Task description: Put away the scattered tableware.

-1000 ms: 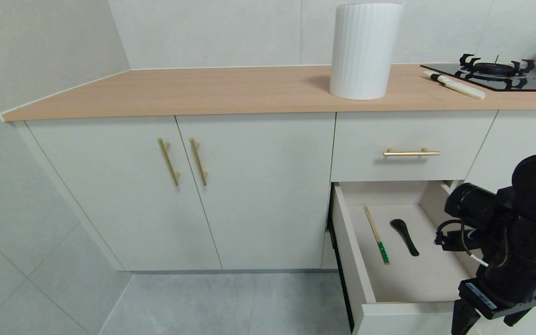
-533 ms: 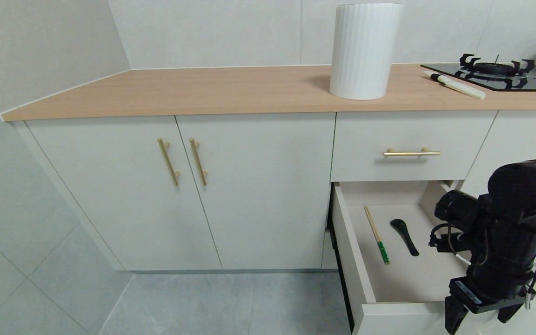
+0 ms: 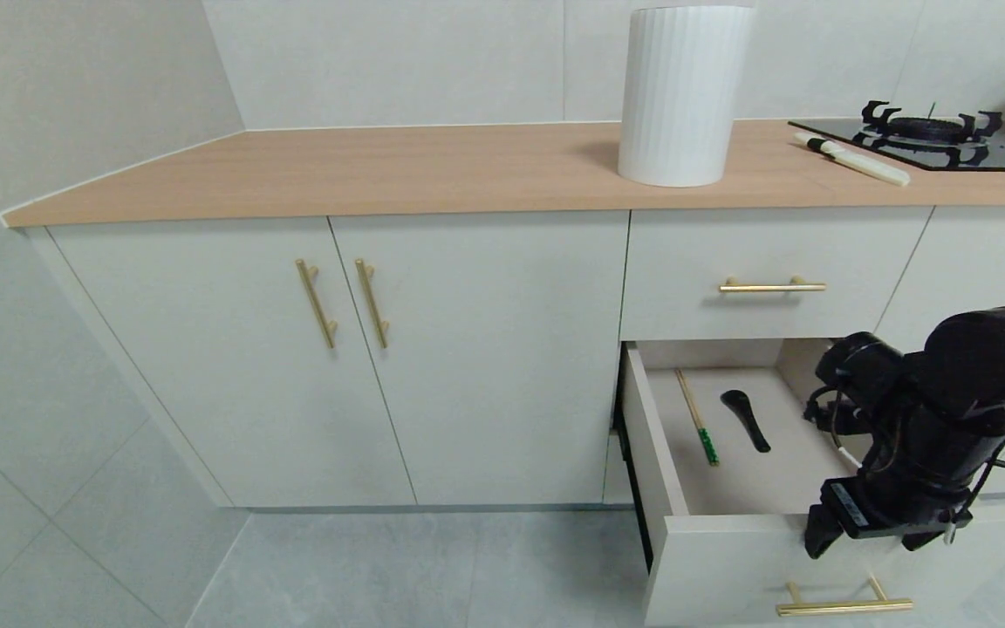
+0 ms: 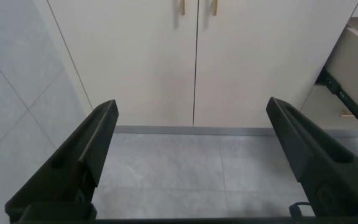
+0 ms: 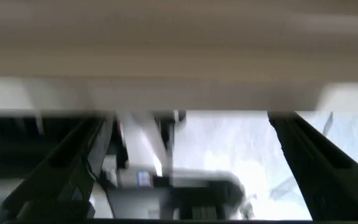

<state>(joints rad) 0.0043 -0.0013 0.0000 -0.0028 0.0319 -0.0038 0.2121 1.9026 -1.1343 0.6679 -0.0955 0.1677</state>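
Chopsticks lie lengthwise in drawer, green tips toward its front

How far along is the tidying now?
Done: chopsticks and a black spoon lie in the drawer. In hand: the right hand, open, is at the drawer's front edge. Remaining: the drawer is open, and a white utensil lies on the counter.

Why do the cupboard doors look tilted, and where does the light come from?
Head view: the wide lens slants the cupboard doors outward; the white vase throws a soft shadow leftward on the countertop, so light probably comes from the right. Left wrist view: the floor is evenly lit, without hard shadows.
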